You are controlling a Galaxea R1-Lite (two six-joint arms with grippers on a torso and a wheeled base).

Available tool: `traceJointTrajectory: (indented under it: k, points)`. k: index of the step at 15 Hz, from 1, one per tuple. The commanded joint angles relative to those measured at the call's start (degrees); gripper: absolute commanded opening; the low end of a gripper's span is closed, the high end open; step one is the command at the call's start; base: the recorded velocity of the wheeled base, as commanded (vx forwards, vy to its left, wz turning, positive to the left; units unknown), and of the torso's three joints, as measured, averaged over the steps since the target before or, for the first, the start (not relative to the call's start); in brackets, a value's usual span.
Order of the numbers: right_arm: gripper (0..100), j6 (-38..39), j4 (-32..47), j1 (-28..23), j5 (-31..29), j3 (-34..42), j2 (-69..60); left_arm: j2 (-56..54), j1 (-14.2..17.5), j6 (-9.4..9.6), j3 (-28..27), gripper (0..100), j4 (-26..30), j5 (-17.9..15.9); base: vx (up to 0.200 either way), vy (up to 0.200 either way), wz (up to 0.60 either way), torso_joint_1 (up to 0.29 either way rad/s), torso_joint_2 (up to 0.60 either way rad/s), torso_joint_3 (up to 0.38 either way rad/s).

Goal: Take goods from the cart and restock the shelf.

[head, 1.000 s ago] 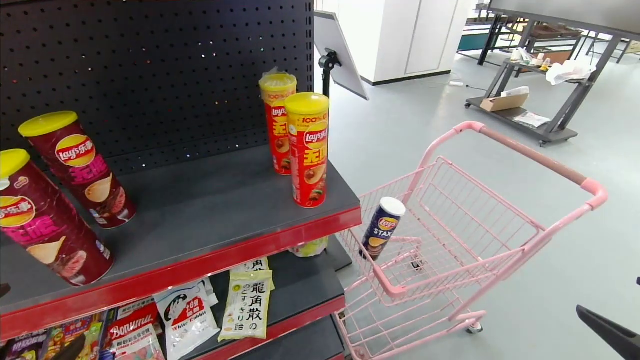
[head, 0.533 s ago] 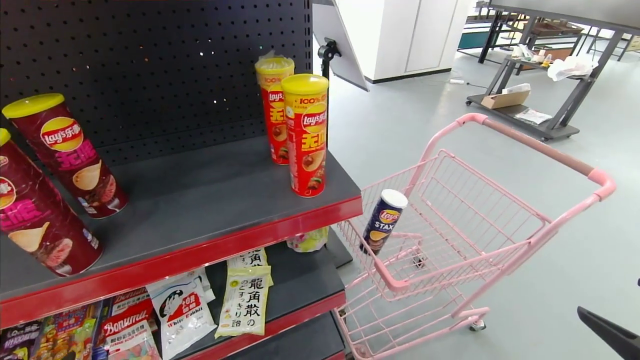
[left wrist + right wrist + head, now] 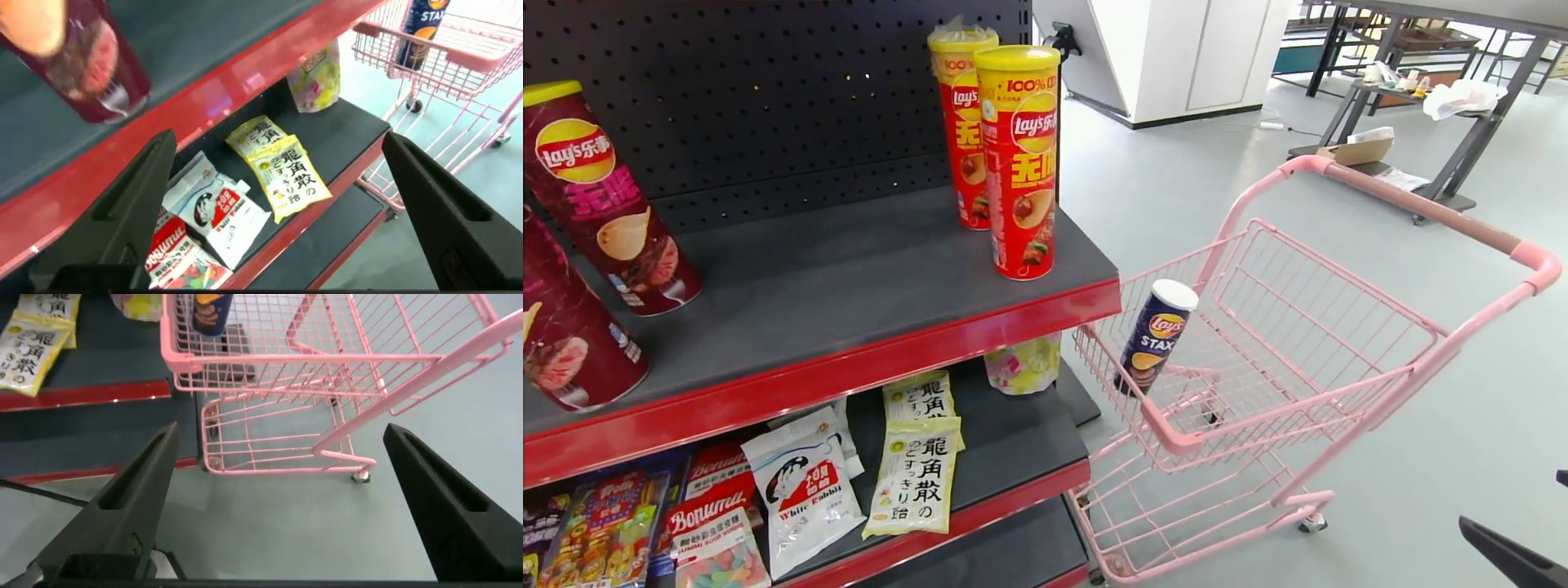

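**Hidden or cut off.** On the upper shelf, the near maroon can is cut by the frame edge and its lid is out of frame. The far maroon can is whole but for part of its lid. The rear red can is half covered by the front red can and has a crumpled wrap over its lid. A green-and-pink pouch is partly masked by the shelf's red lip.

**Task item.** One dark blue can with a white lid stands tilted in the pink cart, in the basket corner nearest the shelf. Whether it leans on the wire cannot be told. The wrist views show only its lower part.

**Fingers.** The left gripper hangs over the lower shelf's packets, fingers released and spread wide, nothing between them. The right gripper hangs above the floor beside the cart, likewise released and empty.

**Labels.** The cans carry logos and the yellow packets large characters. None is transcribed here.

**Change.** The whole head picture has shifted, so the camera has moved. The shelf now shows larger and the maroon cans sit nearer the frame edge. The blue can keeps its corner of the cart.
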Motion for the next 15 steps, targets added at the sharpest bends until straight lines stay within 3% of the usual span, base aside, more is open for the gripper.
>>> traceJointTrajectory:
  k: [1,4,8,11,15]
  points:
    - [100,0.0,-0.1,-0.1,-0.1,0.9,1.4,-0.1,0.0,0.02,0.0,100,-0.1,0.0,0.0,0.0,0.0,-0.095,0.27,0.168]
    - [100,2.8,-5.1,-1.5,0.3,-5.4,15.6,-1.3,0.0,-0.16,0.1,100,1.0,0.6,0.0,0.0,0.0,-0.024,0.08,0.052]
    - [100,5.6,-26.1,0.3,6.0,-8.6,38.1,-1.6,0.0,-0.6,0.0,100,1.2,2.9,0.0,0.0,0.0,0.0,0.0,0.0]
    - [100,7.3,-40.4,1.8,6.4,-14.0,56.6,0.0,0.0,-1.04,-0.2,100,1.2,3.3,0.0,0.0,0.0,0.0,0.0,0.0]
    - [100,11.6,-40.9,6.7,6.2,-25.0,67.9,4.4,0.0,-1.13,-2.8,100,1.0,3.1,0.0,0.0,0.0,0.0,0.0,0.0]
